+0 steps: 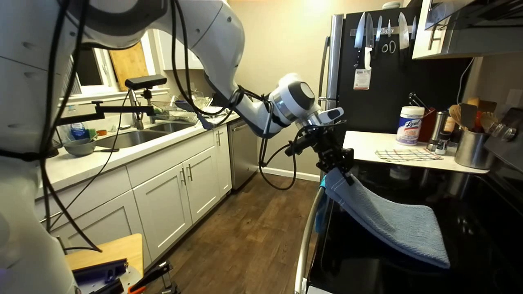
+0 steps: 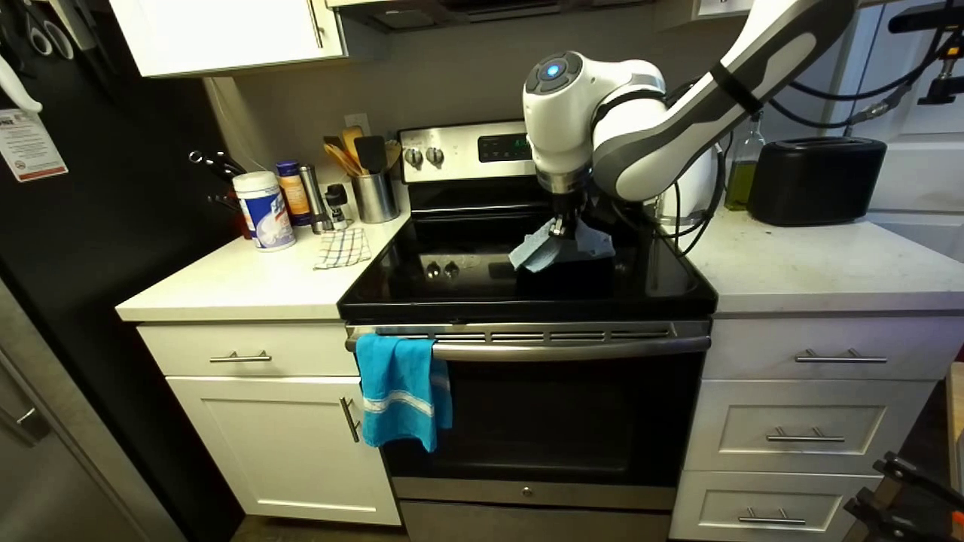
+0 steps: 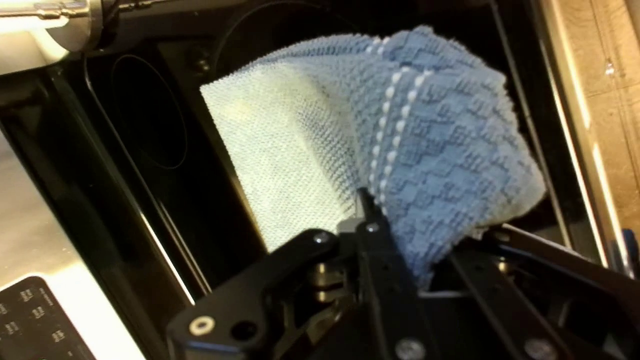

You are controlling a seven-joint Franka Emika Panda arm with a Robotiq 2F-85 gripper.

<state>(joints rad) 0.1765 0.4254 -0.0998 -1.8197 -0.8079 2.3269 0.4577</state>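
Above the stove [image 2: 467, 297], the gripper [image 2: 561, 227] pinches a blue cloth [image 1: 400, 220], its fingers [image 3: 374, 240] drawn nearly together on a fold beside the white stitching. The cloth spreads to both sides of that grip, long axis roughly front to back across the stove: the plain end slopes down toward the stove's back, the patterned end shows toward its front, where a towel [image 2: 399, 395] hangs. Whether the low edge touches the stove is hard to judge; one fingertip is lost behind fabric, and glare bleaches the plain end in the wrist view
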